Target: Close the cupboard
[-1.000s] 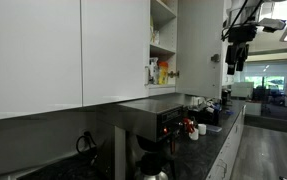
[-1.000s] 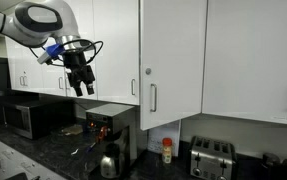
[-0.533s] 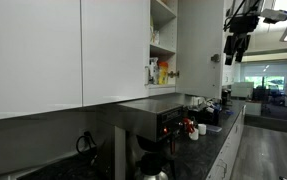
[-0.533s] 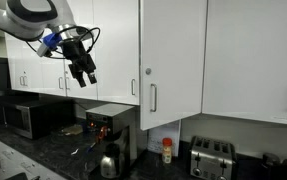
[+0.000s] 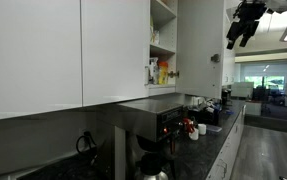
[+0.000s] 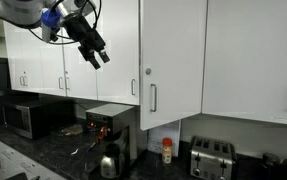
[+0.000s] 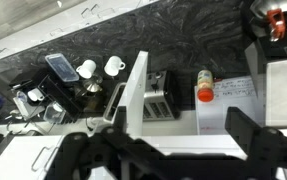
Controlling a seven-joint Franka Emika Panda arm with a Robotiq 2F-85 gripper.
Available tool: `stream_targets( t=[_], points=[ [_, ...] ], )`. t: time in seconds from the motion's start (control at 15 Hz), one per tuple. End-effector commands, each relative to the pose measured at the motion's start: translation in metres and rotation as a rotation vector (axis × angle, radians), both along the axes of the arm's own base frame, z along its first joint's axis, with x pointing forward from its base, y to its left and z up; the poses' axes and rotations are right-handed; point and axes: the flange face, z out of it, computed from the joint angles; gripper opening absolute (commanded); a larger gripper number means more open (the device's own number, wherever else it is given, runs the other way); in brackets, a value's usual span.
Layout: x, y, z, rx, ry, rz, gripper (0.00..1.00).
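The cupboard stands open in an exterior view, its white shelves (image 5: 163, 45) holding yellow and white containers (image 5: 160, 72). Its glossy white door (image 5: 199, 50) swings out from the cabinet row. Seen face-on, the door (image 6: 173, 60) carries a slim metal bar handle (image 6: 151, 97). My gripper (image 5: 239, 33) hangs high, beyond the door's outer side and apart from it. It also shows in an exterior view (image 6: 95, 56), to the left of the door. In the wrist view the gripper (image 7: 168, 150) is open and empty beside the door.
Below are a dark stone counter (image 6: 53, 150), a coffee machine (image 6: 108, 125), a microwave (image 6: 28, 118), a toaster (image 6: 211, 157) and an orange-capped bottle (image 6: 167, 150). Closed white cabinets (image 6: 253, 55) flank the open door. Mugs (image 7: 113, 66) stand on the counter.
The gripper has risen and tilted, moving closer to the open door's upper part. The door has not moved.
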Motion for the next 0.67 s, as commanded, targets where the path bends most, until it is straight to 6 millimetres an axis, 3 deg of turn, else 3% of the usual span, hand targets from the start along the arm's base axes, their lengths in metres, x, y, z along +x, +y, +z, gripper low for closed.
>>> stream_targets(
  t=[0.0, 0.27, 0.6],
  points=[
    [0.002, -0.043, 0.022, -0.029, -0.111, -0.085, 1.00],
    [0.000, -0.073, 0.038, -0.039, -0.211, -0.135, 1.00],
    [0.002, -0.082, 0.046, -0.045, -0.286, -0.141, 1.00]
  ],
)
